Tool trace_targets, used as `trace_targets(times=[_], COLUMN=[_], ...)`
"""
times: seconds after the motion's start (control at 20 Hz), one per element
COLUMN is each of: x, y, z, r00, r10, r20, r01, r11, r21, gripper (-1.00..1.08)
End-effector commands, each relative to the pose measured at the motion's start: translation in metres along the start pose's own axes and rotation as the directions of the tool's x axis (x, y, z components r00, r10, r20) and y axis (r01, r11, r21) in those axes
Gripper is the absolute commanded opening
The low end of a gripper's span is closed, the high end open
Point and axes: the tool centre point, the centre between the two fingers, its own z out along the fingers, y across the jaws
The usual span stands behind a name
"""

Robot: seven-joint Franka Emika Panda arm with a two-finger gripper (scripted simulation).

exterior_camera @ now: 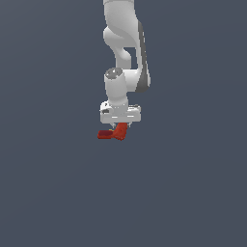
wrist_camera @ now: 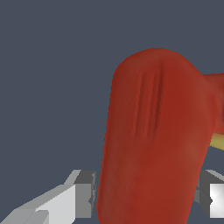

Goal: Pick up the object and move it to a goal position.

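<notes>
In the exterior view the white arm (exterior_camera: 126, 53) reached straight down, and its hand (exterior_camera: 119, 124) was closed on the red-orange block (exterior_camera: 115, 132). The block hung just under the hand: a chunkier part ran up between the fingers, and a flat darker bar stuck out toward the exterior view's left. That view showed the block's L shape and the plain grey-blue surface (exterior_camera: 193, 193) all around, but the fingers themselves were too small to make out, and I could not tell whether the block touched the surface or hung above it.

The wrist view gave the close detail. The block (wrist_camera: 153, 140) filled the space between the two grey finger pads (wrist_camera: 85, 194), one on either side and pressed against it. Shallow grooves ran along its rounded face, and a yellowish patch showed at one edge.
</notes>
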Motion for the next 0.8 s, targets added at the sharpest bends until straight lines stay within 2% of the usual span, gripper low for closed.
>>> trace_targets(times=[0.0,0.4,0.75], x=[0.008,0.031,0.045], y=[-0.006,-0.024,-0.035], z=[-0.019,-0.081,-0.115], r00=[1.0,1.0,1.0], r10=[-0.001,0.0,-0.001], r20=[-0.005,-0.005,-0.005], r01=[0.001,0.0,0.001], r11=[1.0,1.0,1.0], r21=[0.0,-0.003,-0.002], gripper=[-1.0,-1.0,-1.0])
